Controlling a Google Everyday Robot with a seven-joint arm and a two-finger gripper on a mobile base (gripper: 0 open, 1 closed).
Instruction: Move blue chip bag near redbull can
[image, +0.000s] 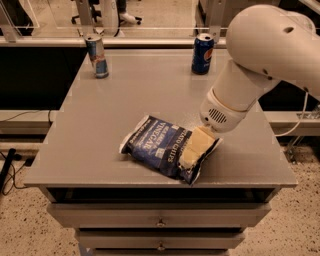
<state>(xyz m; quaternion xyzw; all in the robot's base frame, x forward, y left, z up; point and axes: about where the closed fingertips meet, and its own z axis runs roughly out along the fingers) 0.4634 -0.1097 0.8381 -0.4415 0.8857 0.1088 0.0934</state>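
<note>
Gripper: the gripper (192, 152) is sitting low on the right end of the bag (155, 145), at the table's front right.
Grip state: I cannot tell whether it is open or clamped on the foil.
Bag: it is lying flat and slanted near the front edge of the table (125, 100), with its right corner sticking out past the gripper.
Redbull can: the redbull can (96, 56) is standing upright at the far left corner, well apart from the bag.
Step in hand: by my reading, it is getting hold of the bag before the carry.
Doing it well: crinkly foil is likely to slip, so I'd want a firm bite on the bag's end, then a lift high enough that the hanging end is not dragging.
Path: the run is going diagonally, back and left, over bare tabletop, and nothing is standing in that line.
Set-down: aim beside the can and not onto it. It is slim and tall, so a swinging bag could be tipping it.
Pepsi can: the wider Pepsi can (202, 54) is standing at the far edge, right of centre and off the route. It is close under the big white arm (250, 65), so the elbow is the thing to be watching.
Edge: the redbull can is sitting near the left rim, so a nudge could be sending it off.
Below: the drawers (160, 215) are playing no part.
</note>
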